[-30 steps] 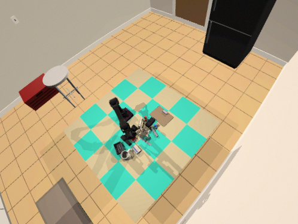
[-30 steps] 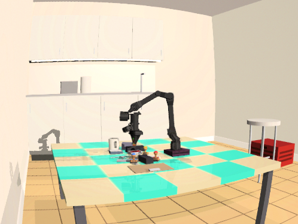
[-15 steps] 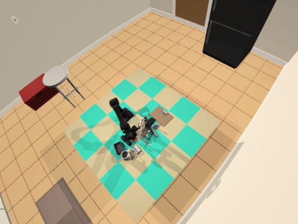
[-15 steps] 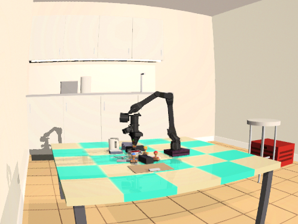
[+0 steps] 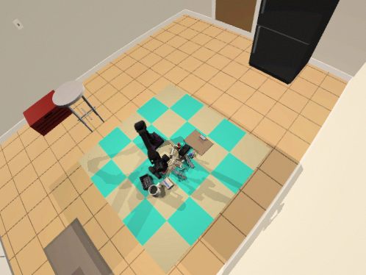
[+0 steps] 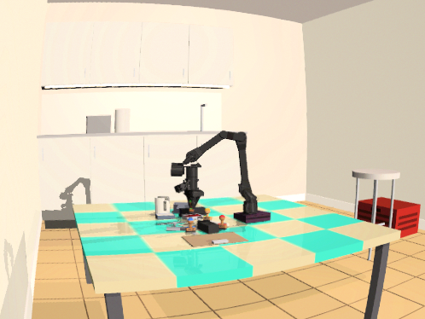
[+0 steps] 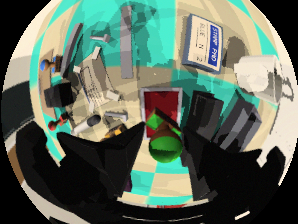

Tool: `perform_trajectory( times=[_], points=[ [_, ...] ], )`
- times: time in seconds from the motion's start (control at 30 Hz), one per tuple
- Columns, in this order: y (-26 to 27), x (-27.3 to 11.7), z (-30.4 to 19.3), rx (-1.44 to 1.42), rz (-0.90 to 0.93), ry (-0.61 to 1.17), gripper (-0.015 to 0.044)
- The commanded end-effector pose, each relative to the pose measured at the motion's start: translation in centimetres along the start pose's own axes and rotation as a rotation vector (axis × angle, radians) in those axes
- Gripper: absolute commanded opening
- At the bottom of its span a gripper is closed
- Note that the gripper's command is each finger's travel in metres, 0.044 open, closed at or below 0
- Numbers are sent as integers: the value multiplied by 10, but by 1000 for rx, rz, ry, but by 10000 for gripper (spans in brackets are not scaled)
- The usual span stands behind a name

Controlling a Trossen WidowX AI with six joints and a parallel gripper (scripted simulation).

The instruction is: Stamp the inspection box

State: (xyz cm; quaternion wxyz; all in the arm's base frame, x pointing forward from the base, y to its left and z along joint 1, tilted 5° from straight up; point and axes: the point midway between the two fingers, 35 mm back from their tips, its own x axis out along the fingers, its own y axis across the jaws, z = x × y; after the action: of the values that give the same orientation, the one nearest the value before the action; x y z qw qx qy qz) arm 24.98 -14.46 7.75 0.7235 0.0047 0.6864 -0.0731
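My gripper (image 6: 191,208) (image 7: 164,127) is shut on a stamp with a green ball top (image 7: 165,149) and brown handle, held upright below the fingers. In the wrist view the stamp overlaps the near part of the red ink pad (image 7: 162,100) in its grey-rimmed case; whether it touches the pad is unclear. The stamp's face and any PASS wording are hidden. The white card (image 7: 94,81) lies to the left in the wrist view, with small pale pieces at its corners. Its print is too blurred to make out the inspection box.
A stamp pad box (image 7: 204,44), a white mug (image 7: 256,74) and dark trays (image 7: 205,114) stand right of the red pad. Blue-topped (image 7: 49,65), red-topped (image 7: 58,123) and orange (image 7: 116,132) stamps, a black block (image 7: 59,94) and grey bars (image 7: 126,45) lie around the card.
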Motion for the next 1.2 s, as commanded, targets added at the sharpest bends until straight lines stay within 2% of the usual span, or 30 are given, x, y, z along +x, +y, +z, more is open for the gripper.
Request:
perform_trajectory(
  times=[0.0,1.17],
  points=[
    [1,5,-2,-5,5,6,0],
    [1,17,-3,1,5,6,0]
  ],
)
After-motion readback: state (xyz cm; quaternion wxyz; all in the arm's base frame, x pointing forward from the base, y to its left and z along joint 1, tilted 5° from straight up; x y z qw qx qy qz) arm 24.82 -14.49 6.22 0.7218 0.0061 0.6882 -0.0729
